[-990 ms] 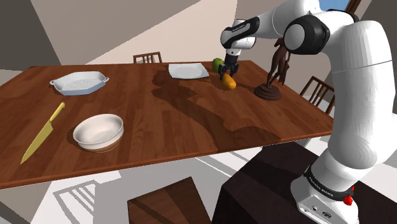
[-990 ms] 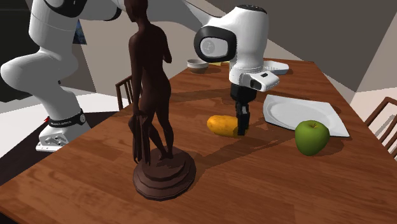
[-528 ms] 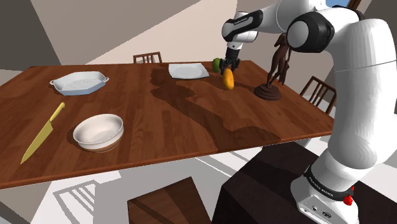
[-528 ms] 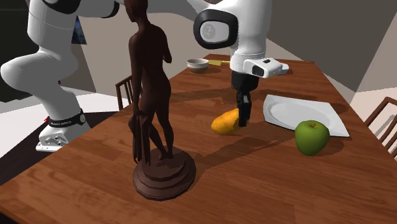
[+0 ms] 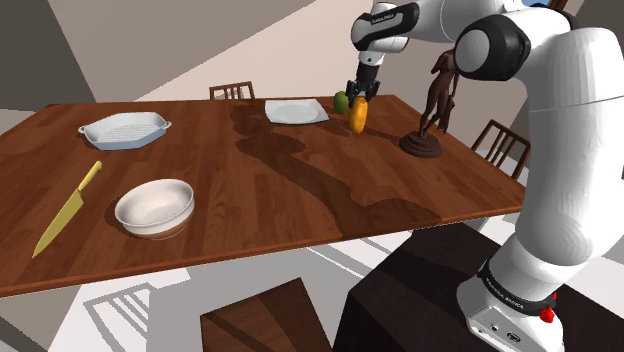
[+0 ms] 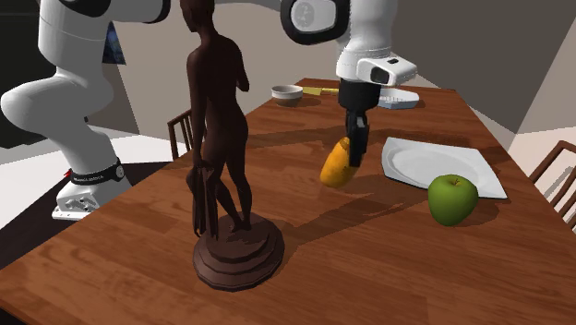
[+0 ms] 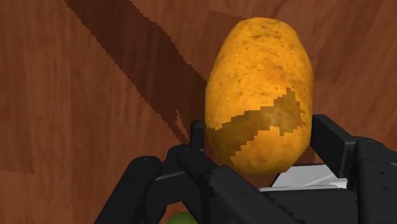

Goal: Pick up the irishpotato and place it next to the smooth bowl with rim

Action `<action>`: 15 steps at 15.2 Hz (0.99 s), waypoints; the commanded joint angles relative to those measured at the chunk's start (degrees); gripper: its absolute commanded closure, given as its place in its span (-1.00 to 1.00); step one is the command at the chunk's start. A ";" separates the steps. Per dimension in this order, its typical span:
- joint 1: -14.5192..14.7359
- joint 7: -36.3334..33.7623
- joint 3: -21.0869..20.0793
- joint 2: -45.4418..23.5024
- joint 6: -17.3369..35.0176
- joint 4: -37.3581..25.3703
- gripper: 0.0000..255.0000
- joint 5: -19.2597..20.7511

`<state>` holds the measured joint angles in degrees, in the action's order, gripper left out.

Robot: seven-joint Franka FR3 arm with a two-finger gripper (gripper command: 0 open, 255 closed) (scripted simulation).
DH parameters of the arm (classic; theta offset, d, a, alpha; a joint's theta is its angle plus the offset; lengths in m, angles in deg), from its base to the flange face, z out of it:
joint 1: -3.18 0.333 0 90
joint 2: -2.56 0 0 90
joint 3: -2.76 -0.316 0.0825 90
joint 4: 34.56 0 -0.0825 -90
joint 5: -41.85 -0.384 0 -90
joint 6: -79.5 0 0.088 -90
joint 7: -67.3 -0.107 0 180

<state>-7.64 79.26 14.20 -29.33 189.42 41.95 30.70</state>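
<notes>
In the shoulder view the dark stand [image 5: 420,300] is nearest, and from it the white arm reaches over the brown wooden table [image 5: 260,180]. Near the table's front edge, toward that view's left, sits the white bowl [image 5: 154,207], with a yellow knife [image 5: 68,209] lying just to its left. Farther back on the left is a white ribbed dish [image 5: 124,129] with 2 handles. Toward the right stands a dark brown statue [image 5: 432,105] of a figure on a round base. Left of the statue the gripper [image 5: 358,95] points down, its 2 fingers clenched on the potato [image 5: 358,116], which hangs clear of the tabletop, well apart from the bowl. The wrist view shows the orange-brown, speckled potato [image 7: 259,95] clasped on both sides by the black fingers [image 7: 331,137], with bare wood and the arm's shadow beyond it. In the second exterior view the fingers grip the potato's [image 6: 338,164] upper end, the rest slanting down. Just beyond it lie a white square plate [image 5: 295,111] and a green apple [image 5: 341,101], the apple close by the plate's corner. Behind the table's far edge a wooden chair [image 5: 231,91] back shows. Across the table in the second exterior view, the bowl [image 6: 287,92] is small and far away.
</notes>
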 commanded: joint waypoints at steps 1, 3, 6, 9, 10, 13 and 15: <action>0.00 -0.18 0.05 0.37 -1.24 -0.85 1.00 0.12; -0.07 -0.35 0.10 0.55 -2.66 -2.11 1.00 0.21; -0.19 -0.60 0.15 0.70 -4.86 -4.19 1.00 0.33; -0.35 -0.85 0.19 0.70 -7.16 -6.50 1.00 0.41; -0.41 -0.93 0.20 0.67 -7.95 -7.33 1.00 0.43; -0.58 -1.13 0.21 0.52 -9.81 -9.37 1.00 0.46; 1.70 -2.90 0.04 4.26 -7.47 -3.49 1.00 1.21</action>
<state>-6.94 77.12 14.30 -26.93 180.98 35.73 31.55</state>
